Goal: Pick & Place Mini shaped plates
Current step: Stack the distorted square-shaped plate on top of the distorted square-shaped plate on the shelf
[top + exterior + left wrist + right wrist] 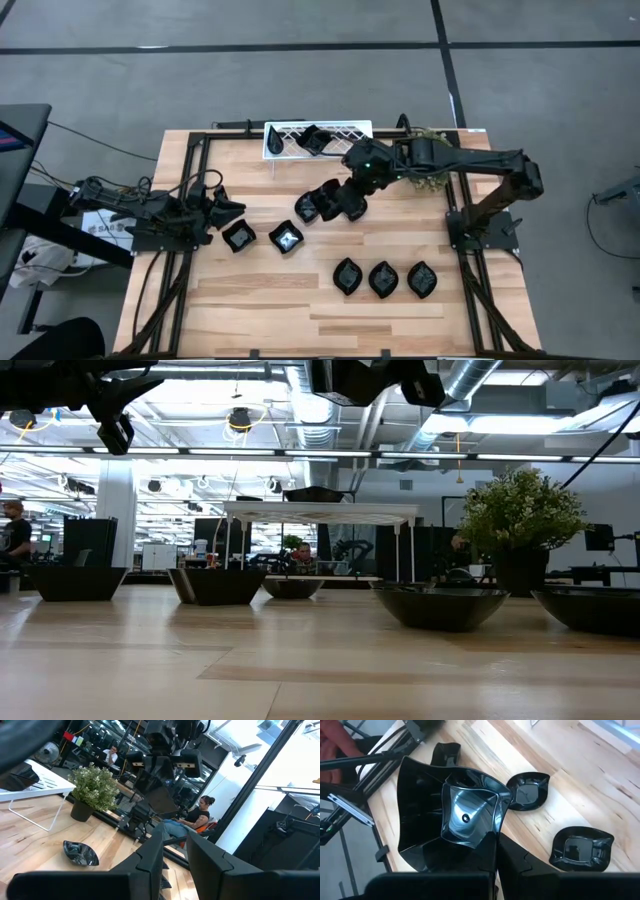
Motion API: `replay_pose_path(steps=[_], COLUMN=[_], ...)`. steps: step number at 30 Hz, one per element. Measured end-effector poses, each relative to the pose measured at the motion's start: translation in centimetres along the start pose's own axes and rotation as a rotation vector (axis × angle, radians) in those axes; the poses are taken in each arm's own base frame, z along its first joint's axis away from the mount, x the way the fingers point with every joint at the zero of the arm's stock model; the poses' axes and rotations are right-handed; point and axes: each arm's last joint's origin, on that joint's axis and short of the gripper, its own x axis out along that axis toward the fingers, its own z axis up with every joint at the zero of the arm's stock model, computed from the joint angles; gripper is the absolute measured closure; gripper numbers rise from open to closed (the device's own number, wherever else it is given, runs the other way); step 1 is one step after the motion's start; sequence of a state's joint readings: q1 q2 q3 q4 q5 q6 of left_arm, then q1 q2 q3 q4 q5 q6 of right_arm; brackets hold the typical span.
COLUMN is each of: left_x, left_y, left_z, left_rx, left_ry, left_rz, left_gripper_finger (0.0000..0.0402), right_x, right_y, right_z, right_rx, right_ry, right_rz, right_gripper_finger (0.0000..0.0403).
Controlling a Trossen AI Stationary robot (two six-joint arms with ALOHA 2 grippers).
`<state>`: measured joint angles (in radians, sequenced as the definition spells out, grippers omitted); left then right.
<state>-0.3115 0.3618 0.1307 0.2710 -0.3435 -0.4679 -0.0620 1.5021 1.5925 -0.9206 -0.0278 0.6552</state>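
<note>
My right gripper hangs shut over the table's middle, slanting down, and holds a glossy black rounded-square mini plate. A second black dish rests on the table under it. Two more square plates rest flat on the table below and to the left. Three leaf-shaped plates lie in a row toward the near edge. Two black dishes sit on the white lattice tray. My left gripper waits open and level at the table's left, with nothing between its fingers. My right gripper pinches the square plate's rim at one edge between its two fingers. The fingers slant down from the table's right side. The plate is lifted clear of the table and tilted, its hollow facing the wrist camera.
A green potted plant stands at the far right beside the tray, partly under my right arm. Black frame rails run along the table's left and right sides. Bare wood lies at the near left. People sit in the room beyond.
</note>
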Motion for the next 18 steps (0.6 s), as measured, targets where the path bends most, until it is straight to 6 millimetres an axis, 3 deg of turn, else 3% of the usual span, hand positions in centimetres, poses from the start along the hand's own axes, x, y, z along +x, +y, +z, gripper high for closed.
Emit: replay_pose_path(steps=[8, 18], left_x=[0.0, 0.0], left_y=[0.0, 0.0], left_z=[0.0, 0.1], left_rx=[0.0, 0.05], left_ry=[0.0, -0.006], left_rz=[-0.001, -0.005], left_gripper_finger=[0.0314, 0.0314], right_x=[0.3, 0.0], right_y=[-0.4, -1.7], right_z=[0.4, 2.5], right_rx=[0.012, 0.038], right_ry=[-0.005, -0.081], right_rz=[-0.008, 0.07], right_gripper_finger=[0.0403, 0.0403])
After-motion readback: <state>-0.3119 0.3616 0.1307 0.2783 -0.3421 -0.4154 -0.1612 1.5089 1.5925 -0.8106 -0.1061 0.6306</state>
